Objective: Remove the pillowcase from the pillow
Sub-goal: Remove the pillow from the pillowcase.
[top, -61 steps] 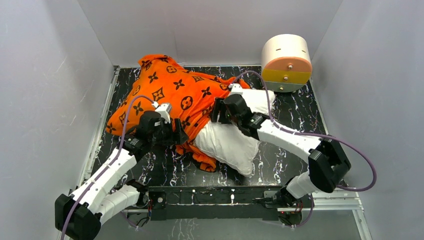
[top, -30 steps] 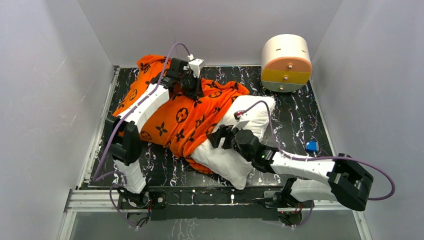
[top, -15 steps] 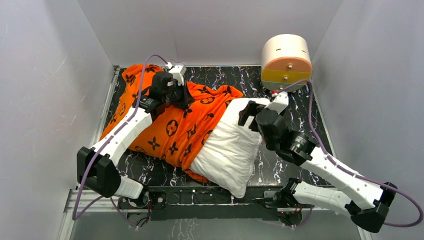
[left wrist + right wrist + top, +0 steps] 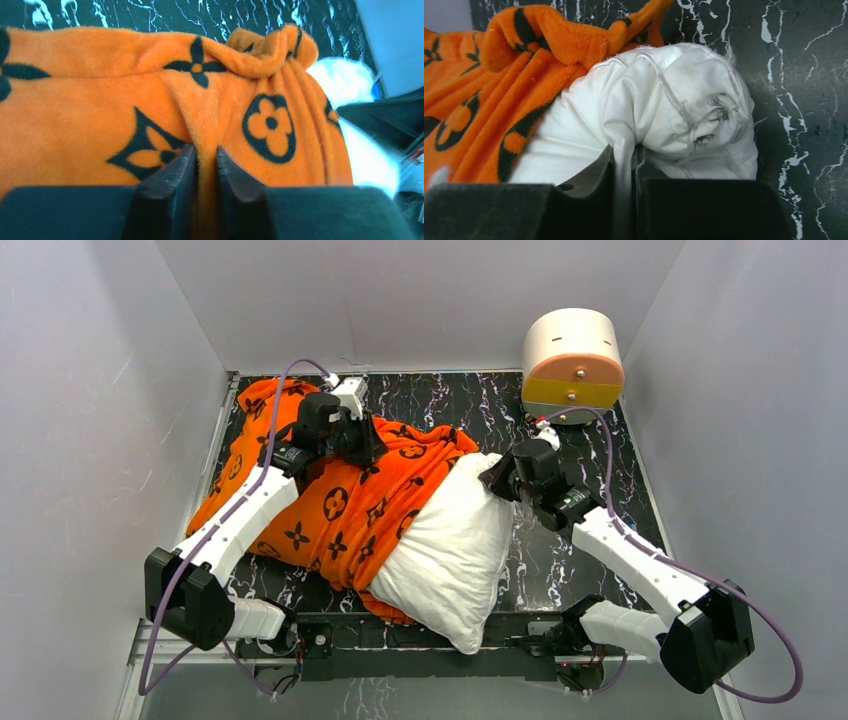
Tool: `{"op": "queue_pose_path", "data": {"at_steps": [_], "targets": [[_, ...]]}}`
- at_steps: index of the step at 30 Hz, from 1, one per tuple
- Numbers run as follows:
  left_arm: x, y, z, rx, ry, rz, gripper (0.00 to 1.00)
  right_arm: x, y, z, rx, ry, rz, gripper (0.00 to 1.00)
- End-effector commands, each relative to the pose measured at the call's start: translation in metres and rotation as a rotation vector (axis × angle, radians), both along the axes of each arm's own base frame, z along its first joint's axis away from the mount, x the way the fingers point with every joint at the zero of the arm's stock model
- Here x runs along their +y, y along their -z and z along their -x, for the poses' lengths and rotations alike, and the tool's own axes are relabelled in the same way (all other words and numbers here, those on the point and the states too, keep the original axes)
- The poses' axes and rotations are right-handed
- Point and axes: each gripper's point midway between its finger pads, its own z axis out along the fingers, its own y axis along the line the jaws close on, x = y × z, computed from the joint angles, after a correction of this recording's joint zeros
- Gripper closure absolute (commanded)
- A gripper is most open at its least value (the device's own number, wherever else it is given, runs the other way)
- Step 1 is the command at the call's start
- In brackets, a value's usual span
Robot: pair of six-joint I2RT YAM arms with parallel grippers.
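Note:
The orange pillowcase (image 4: 335,502) with dark brown motifs lies bunched across the left half of the table and still covers the left part of the white pillow (image 4: 452,552). The pillow's bare right part slants from the middle to the near edge. My left gripper (image 4: 357,443) sits on the case's far side. In the left wrist view its jaws (image 4: 205,156) are shut on a raised fold of the pillowcase (image 4: 100,120). My right gripper (image 4: 500,478) is at the pillow's far right corner, shut on a pinch of white pillow (image 4: 674,100) cloth (image 4: 624,160).
A round cream box (image 4: 573,360) with orange and yellow drawer fronts stands at the back right corner. Grey walls close in on the left, back and right. Black marbled tabletop (image 4: 590,455) shows to the right of the pillow. A metal rail runs along the near edge.
The left gripper has moved to the pillowcase's far side, with about as much white bare as before. The right arm moved a short way to the pillow's far corner and closed there.

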Motion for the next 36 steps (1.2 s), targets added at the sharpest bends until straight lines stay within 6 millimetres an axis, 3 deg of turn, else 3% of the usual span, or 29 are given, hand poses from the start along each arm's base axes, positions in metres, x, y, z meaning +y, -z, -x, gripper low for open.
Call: {"op": "queue_pose_path", "data": {"at_steps": [1, 2, 3, 5, 6, 10, 11, 16, 19, 22, 24, 27, 32, 33, 34, 36], "targets": [[-0.01, -0.024, 0.018, -0.051, 0.118, 0.024, 0.61, 0.018, -0.031, 0.001, -0.11, -0.091, -0.094, 0.9], [-0.012, -0.03, 0.016, -0.077, 0.145, 0.016, 0.38, 0.018, -0.036, 0.0, -0.133, -0.099, -0.086, 0.92], [-0.014, -0.038, 0.014, -0.113, 0.171, 0.005, 0.21, 0.017, -0.039, 0.0, -0.15, -0.102, -0.078, 0.94], [-0.018, -0.054, 0.005, -0.181, 0.217, -0.02, 0.03, 0.018, -0.042, 0.0, -0.175, -0.129, -0.064, 0.99], [-0.022, -0.059, -0.001, -0.203, 0.238, -0.03, 0.02, 0.021, -0.045, 0.0, -0.189, -0.157, -0.062, 1.0], [-0.058, -0.07, -0.016, -0.155, 0.412, 0.022, 0.02, 0.03, -0.05, 0.004, -0.202, -0.223, -0.076, 1.0], [-0.066, -0.065, -0.018, -0.108, 0.444, 0.028, 0.04, 0.032, -0.051, 0.004, -0.205, -0.228, -0.085, 1.0], [-0.091, -0.006, -0.019, 0.132, 0.565, -0.037, 0.09, 0.031, -0.05, 0.005, -0.233, -0.207, -0.132, 1.0], [-0.106, 0.019, 0.004, 0.253, 0.674, 0.038, 0.09, 0.023, -0.054, 0.003, -0.241, -0.167, -0.115, 1.0], [-0.113, 0.042, 0.014, 0.324, 0.721, 0.059, 0.4, 0.014, -0.061, 0.003, -0.276, -0.128, -0.109, 1.0], [-0.106, 0.054, 0.001, 0.332, 0.636, -0.009, 0.72, 0.006, -0.06, 0.003, -0.286, -0.1, -0.093, 1.0], [-0.082, 0.054, -0.033, 0.251, 0.423, -0.128, 1.0, -0.015, -0.052, 0.001, -0.262, -0.029, 0.0, 1.0], [-0.009, 0.021, -0.075, 0.093, 0.081, -0.196, 1.0, -0.059, -0.047, -0.01, -0.201, 0.122, 0.123, 1.0], [0.012, 0.015, -0.08, 0.069, 0.024, -0.21, 1.0, -0.065, -0.048, -0.014, -0.198, 0.133, 0.124, 1.0], [0.056, 0.015, -0.089, 0.06, -0.093, -0.273, 1.0, -0.077, -0.055, -0.022, -0.197, 0.158, 0.113, 1.0], [0.086, 0.02, -0.093, 0.099, -0.165, -0.278, 1.0, -0.084, -0.061, -0.03, -0.198, 0.164, 0.109, 1.0]]}}
